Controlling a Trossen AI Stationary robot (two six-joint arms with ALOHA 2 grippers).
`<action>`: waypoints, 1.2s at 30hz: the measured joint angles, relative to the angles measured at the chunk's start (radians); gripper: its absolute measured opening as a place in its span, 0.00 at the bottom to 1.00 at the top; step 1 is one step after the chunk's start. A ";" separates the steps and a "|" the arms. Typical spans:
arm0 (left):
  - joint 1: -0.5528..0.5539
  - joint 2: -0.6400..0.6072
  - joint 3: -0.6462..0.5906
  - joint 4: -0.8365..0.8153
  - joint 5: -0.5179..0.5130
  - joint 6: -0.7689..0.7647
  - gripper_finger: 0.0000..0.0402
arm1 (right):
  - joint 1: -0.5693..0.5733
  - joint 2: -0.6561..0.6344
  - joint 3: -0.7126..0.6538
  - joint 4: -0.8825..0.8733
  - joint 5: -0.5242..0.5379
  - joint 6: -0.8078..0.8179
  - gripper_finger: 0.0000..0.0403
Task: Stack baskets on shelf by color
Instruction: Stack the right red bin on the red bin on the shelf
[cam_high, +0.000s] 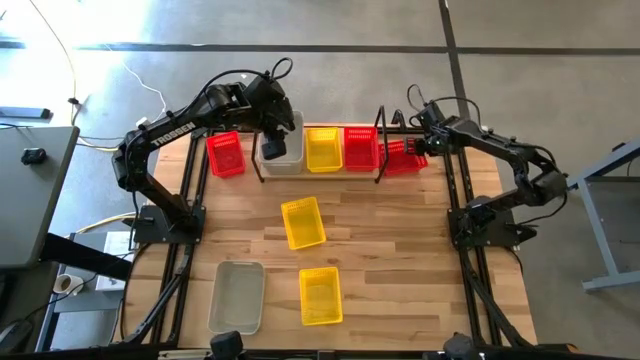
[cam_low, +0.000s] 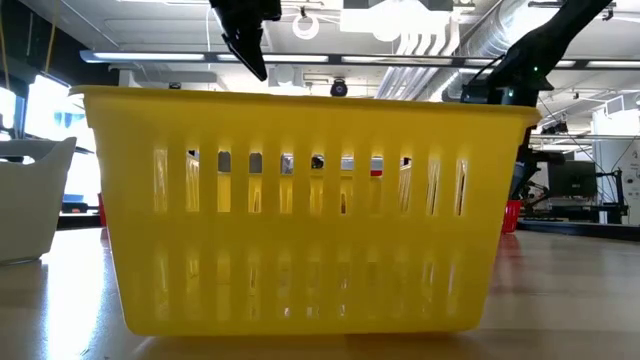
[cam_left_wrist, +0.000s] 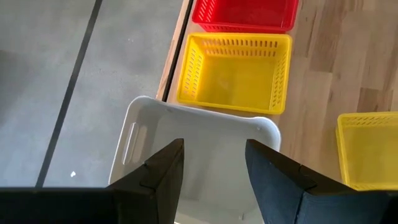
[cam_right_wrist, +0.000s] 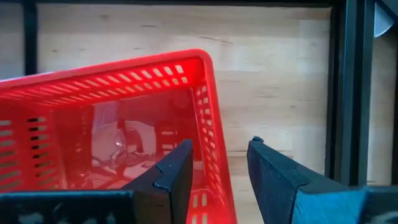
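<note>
High view: we see the left gripper (cam_high: 272, 148), fingers spread and empty, above the grey-white basket (cam_high: 286, 152) on the shelf (cam_high: 378, 140). The right gripper (cam_high: 415, 148) straddles a tilted red basket (cam_high: 402, 157) wall, unclamped. Next, we judge, it must pinch and lift.

Two dark fingers (cam_left_wrist: 163, 180) of the left gripper (cam_left_wrist: 214, 171) are seen held apart above a grey-white basket (cam_left_wrist: 193, 140), whose inside lies beneath the gap between them. Just beyond it, a yellow basket (cam_left_wrist: 235, 73) is set on the wooden counter (cam_left_wrist: 348, 56), with a red basket (cam_left_wrist: 244, 14) next in the row. Another yellow basket (cam_left_wrist: 368, 149) is partly shown apart from the row. Grey floor (cam_left_wrist: 74, 74) is visible past the counter's edge.
</note>
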 joint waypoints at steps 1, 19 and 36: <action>0.000 0.000 0.000 0.000 0.000 -0.004 0.41 | 0.001 0.006 -0.002 0.001 0.004 -0.002 0.34; 0.000 0.000 0.000 0.000 0.001 -0.011 0.41 | 0.022 0.093 -0.002 0.009 0.073 0.059 0.09; 0.000 0.000 0.000 0.000 0.007 -0.011 0.41 | 0.063 -0.045 -0.001 0.004 0.142 0.207 0.00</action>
